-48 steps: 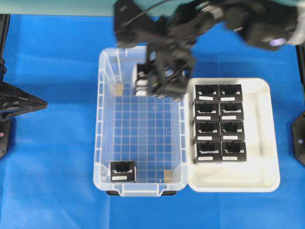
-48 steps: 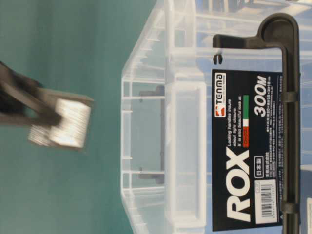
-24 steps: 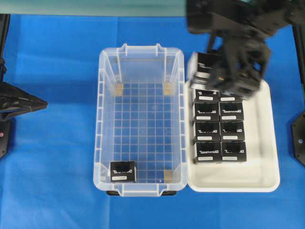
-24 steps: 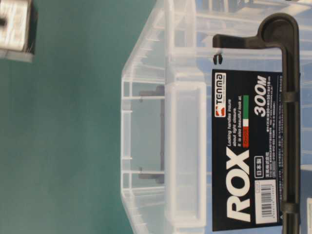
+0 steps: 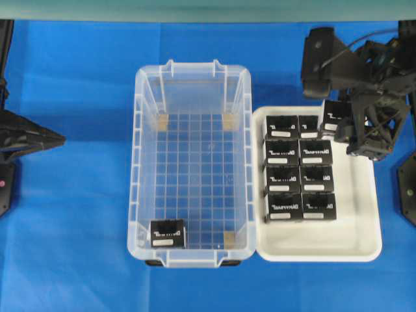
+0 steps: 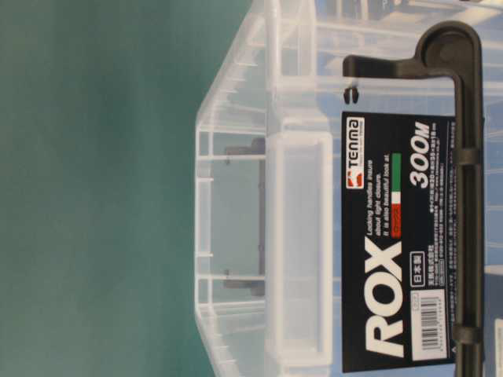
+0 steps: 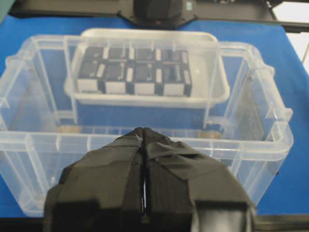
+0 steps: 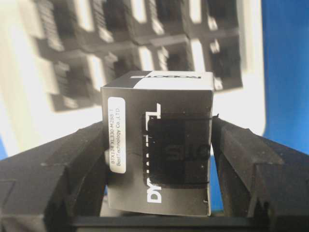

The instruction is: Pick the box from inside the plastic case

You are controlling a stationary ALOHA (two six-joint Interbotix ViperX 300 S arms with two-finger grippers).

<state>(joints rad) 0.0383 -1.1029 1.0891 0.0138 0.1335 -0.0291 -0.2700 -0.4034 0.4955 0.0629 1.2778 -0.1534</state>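
1. Right gripper (image 8: 159, 169) clamps a small black box (image 8: 159, 150) between both pads, white label strip on its side face.
2. Held box (image 5: 333, 117) hangs over the far right corner of the white tray (image 5: 364, 244), outside the plastic case (image 5: 192, 78).
3. Eight identical boxes (image 5: 299, 168) sit in a two-wide block in that tray.
4. One more black box (image 5: 168, 233) lies in the case's near left corner.
5. Left gripper (image 7: 144, 145) pressed closed, holding nothing, left of the case.
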